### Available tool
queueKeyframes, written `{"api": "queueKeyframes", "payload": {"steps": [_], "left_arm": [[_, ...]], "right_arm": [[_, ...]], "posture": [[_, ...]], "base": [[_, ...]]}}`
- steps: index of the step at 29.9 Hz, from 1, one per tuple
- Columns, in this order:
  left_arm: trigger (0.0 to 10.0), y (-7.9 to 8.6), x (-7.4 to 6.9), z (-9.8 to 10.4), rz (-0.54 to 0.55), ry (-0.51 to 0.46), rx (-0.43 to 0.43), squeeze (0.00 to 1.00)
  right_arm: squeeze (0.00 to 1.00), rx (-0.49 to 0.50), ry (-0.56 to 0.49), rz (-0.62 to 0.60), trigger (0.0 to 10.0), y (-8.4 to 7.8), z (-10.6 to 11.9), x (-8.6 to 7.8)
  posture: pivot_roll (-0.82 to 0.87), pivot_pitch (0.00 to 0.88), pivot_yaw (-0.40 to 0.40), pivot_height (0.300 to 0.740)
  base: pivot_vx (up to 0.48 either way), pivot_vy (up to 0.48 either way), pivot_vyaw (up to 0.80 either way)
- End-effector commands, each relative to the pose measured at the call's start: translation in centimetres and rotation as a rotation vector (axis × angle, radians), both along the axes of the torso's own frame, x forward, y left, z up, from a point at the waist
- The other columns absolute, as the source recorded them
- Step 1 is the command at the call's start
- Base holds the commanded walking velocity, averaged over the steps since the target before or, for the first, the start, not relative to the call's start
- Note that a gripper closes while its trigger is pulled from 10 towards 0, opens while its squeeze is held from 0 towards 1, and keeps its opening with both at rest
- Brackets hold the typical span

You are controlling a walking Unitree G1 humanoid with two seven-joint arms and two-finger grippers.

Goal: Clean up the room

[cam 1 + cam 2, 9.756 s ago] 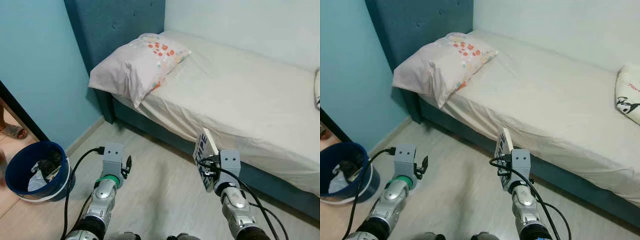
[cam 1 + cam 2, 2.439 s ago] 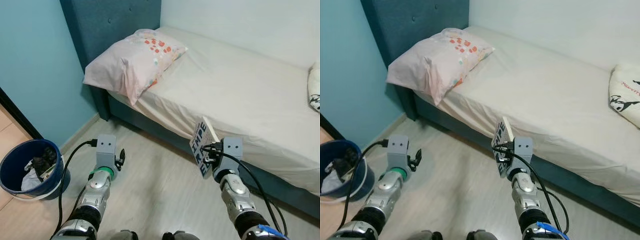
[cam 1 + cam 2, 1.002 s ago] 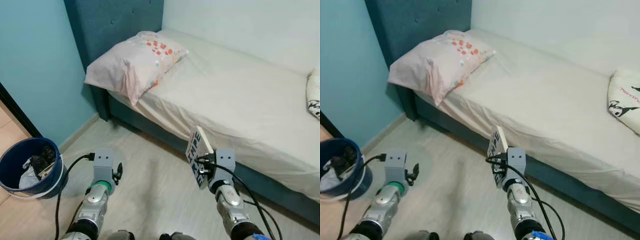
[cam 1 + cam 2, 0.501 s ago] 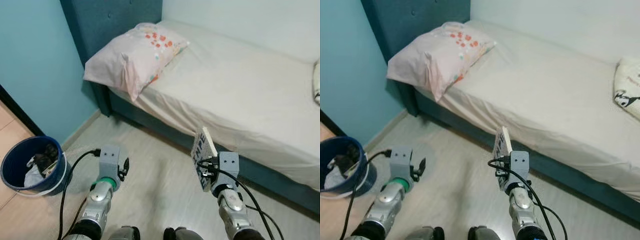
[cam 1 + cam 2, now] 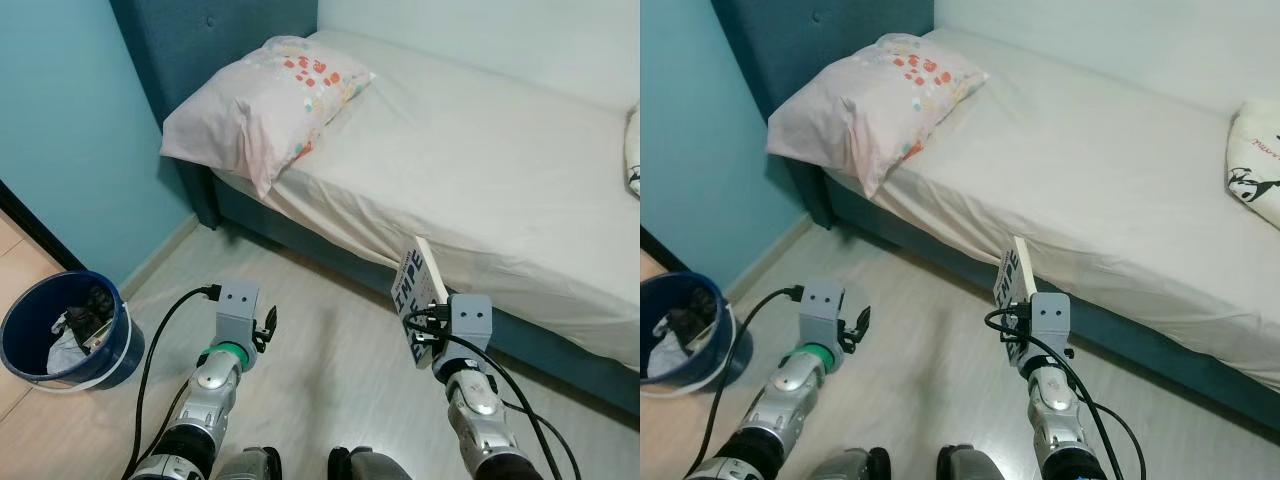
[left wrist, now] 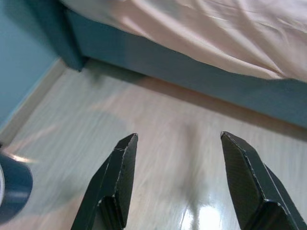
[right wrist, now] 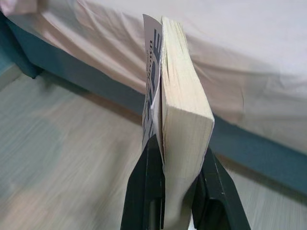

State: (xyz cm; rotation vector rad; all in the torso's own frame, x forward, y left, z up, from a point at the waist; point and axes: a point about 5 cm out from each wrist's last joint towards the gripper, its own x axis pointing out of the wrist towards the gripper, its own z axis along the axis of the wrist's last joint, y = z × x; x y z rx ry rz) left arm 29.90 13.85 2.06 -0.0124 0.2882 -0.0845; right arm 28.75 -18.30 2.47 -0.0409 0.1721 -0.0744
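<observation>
At far left a blue bucket [image 5: 65,335] stands on the wooden floor [image 5: 320,350] against the blue wall [image 5: 70,130], already holding rubbish; I judge it the collection point for waste, not for what I carry. My left pincer [image 5: 262,328] hangs low over the floor with its fingers [image 6: 117,179] spread and nothing between them, which leaves it free for the next pickup. Ahead of it the floor is open up to the dark blue bed frame [image 6: 201,76]. The pillow [image 5: 265,95] lies at the head of the bed [image 5: 500,170], overhanging the mattress corner. My right pincer [image 5: 420,335] is pinching a paperback book [image 5: 415,285] at its lower edge, one finger on each cover, so the book stands upright with its page edges facing up and back towards me. The book is off the floor, just beside the bed's near edge, where the sheet [image 7: 268,62] hangs over the side. I judge the book is carried upright to clear that edge. The mattress surface beyond is broad and bare, with a printed cushion [image 5: 1255,170] at the far right.
</observation>
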Motion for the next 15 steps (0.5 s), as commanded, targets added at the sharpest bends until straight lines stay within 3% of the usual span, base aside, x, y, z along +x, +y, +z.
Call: {"api": "queueKeyframes", "payload": {"steps": [1, 7, 12, 13, 15], "left_arm": [[10.0, 1.0, -0.7, -0.8, 0.06, 0.037, -0.023, 0.0], [10.0, 2.5, -1.9, -1.2, 0.094, 0.023, 0.009, 0.0], [10.0, 2.1, -2.0, -1.2, 0.055, 0.029, 0.013, 0.0], [10.0, 1.8, -1.9, -1.0, 0.038, 0.025, 0.011, 0.0], [10.0, 1.4, -1.6, -0.7, 0.033, 0.016, 0.009, 0.0]], "right_arm": [[0.0, -0.011, -0.022, 0.019, 10.0, 0.2, 0.5, 0.4], [0.0, 0.007, -0.005, 0.061, 10.0, 1.3, 0.3, 0.4], [0.0, 0.005, 0.015, 0.095, 10.0, 1.6, 0.1, 0.5], [0.0, 0.003, 0.018, 0.1, 10.0, 1.4, 0.1, 0.5], [0.0, 0.001, 0.012, 0.093, 10.0, 1.2, 0.2, 0.5]], "posture": [[0.05, 0.126, 0.04, 0.737], [0.08, 0.125, -0.017, 0.737], [0.09, 0.137, -0.029, 0.737], [0.09, 0.102, -0.026, 0.737], [0.08, 0.117, -0.007, 0.737]], "base": [[0.0, 0.0, 0.0], [0.0, 0.0, 0.0], [0.0, -0.295, 0.0], [0.0, -0.48, 0.0], [0.0, 0.0, 0.0]]}}
